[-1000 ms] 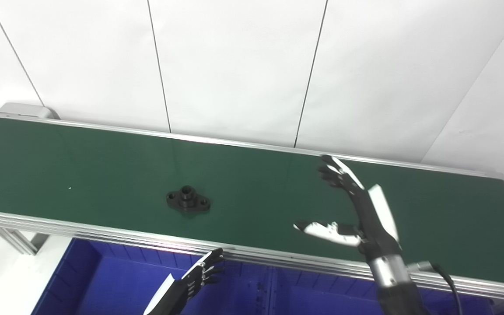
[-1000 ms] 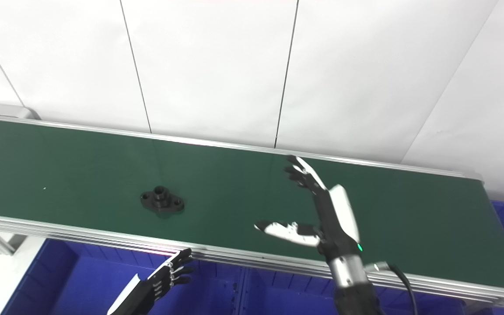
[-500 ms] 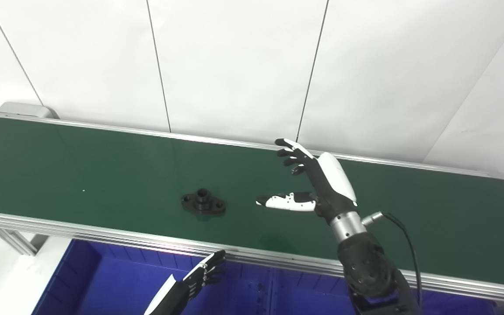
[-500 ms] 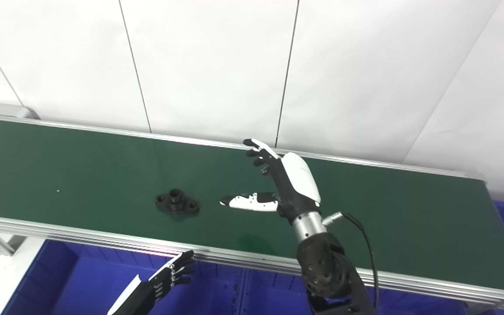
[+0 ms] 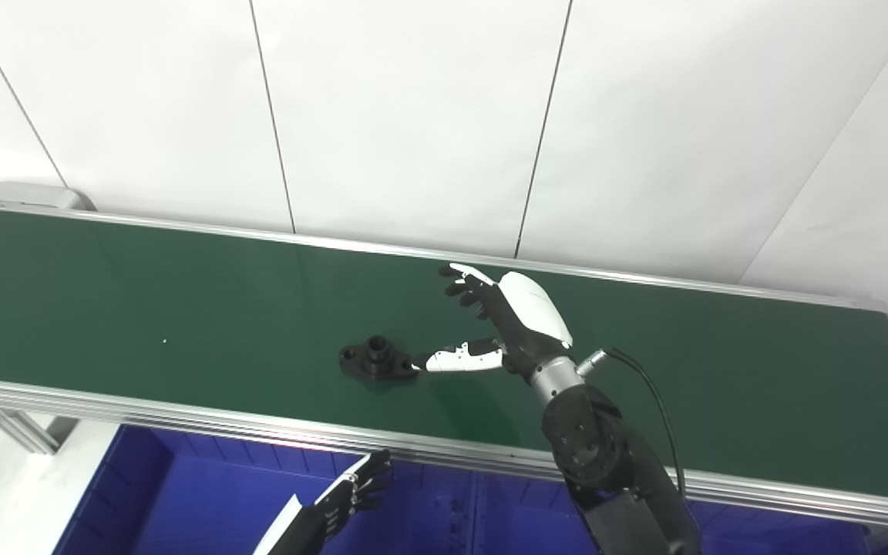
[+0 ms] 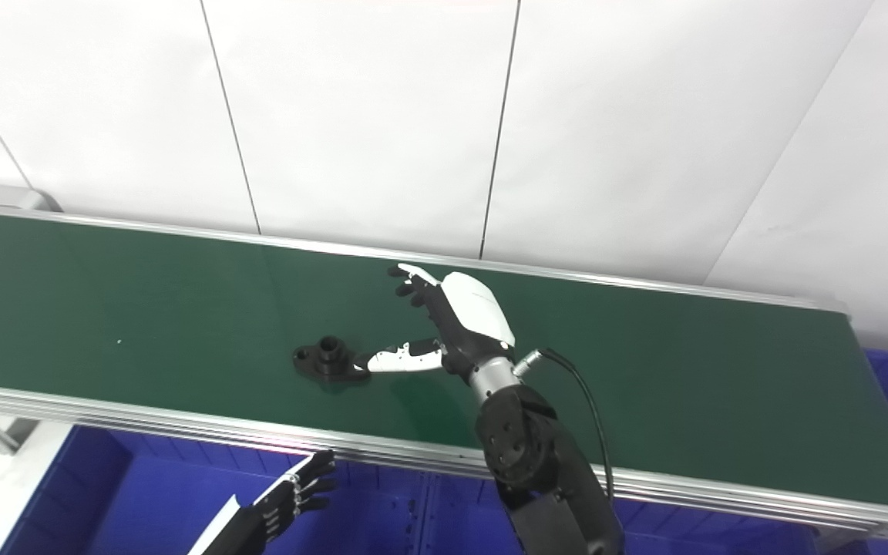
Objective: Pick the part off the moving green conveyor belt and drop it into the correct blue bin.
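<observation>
Since the earlier frames, the black part (image 5: 374,360) has been carried further toward the right of the frame on the green conveyor belt (image 5: 143,308), and the right hand (image 5: 509,324) has been brought leftward and lower over the belt to meet it. The part now lies flat near the belt's front edge, slightly left of the frame's centre, with its raised round boss pointing up. The right hand is spread wide and holds nothing; its white-tipped thumb (image 5: 452,358) reaches toward the part's right end, and whether it touches cannot be told. The other fingers (image 5: 465,281) are extended above the belt, behind and to the right of the part. The left hand (image 5: 351,493) is seen at the bottom of the frame, below the belt's front rail, over the blue bin (image 5: 182,501), fingers loosely apart and empty.
</observation>
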You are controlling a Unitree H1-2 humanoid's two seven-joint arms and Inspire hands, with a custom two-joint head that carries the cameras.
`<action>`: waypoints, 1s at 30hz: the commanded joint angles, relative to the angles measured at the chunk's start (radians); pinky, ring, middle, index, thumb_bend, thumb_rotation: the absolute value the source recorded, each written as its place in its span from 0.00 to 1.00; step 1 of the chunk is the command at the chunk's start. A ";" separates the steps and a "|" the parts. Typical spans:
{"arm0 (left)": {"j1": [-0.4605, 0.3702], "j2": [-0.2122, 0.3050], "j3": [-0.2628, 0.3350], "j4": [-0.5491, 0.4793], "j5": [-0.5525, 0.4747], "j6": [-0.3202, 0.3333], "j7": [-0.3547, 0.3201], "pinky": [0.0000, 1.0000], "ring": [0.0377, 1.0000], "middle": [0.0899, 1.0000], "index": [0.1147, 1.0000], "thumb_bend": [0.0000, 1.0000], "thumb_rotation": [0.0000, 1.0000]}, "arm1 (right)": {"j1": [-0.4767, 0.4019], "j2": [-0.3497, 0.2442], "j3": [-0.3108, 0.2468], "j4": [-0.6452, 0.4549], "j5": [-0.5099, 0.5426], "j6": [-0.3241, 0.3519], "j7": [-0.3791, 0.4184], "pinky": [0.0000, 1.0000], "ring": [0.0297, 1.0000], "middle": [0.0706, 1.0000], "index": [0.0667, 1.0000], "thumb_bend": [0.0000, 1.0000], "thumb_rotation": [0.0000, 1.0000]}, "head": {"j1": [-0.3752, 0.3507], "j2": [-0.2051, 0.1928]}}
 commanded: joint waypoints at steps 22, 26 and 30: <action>-0.013 0.026 -0.078 -0.025 0.041 -0.029 0.107 0.86 0.90 0.92 0.91 0.86 0.46 | -0.090 -0.018 0.147 0.149 -0.099 -0.052 -0.012 0.74 0.79 0.81 0.85 0.82 0.36 | 0.020 0.009; -0.014 0.029 -0.090 -0.027 0.030 -0.029 0.114 0.86 0.90 0.93 0.91 0.86 0.45 | -0.076 -0.034 0.175 0.162 -0.120 -0.065 -0.025 0.73 0.78 0.80 0.84 0.81 0.33 | 0.026 0.013; -0.011 0.028 -0.094 -0.030 0.027 -0.029 0.119 0.85 0.90 0.93 0.91 0.87 0.45 | -0.067 -0.054 0.189 0.168 -0.135 -0.060 -0.022 0.74 0.78 0.80 0.83 0.77 0.26 | 0.025 0.018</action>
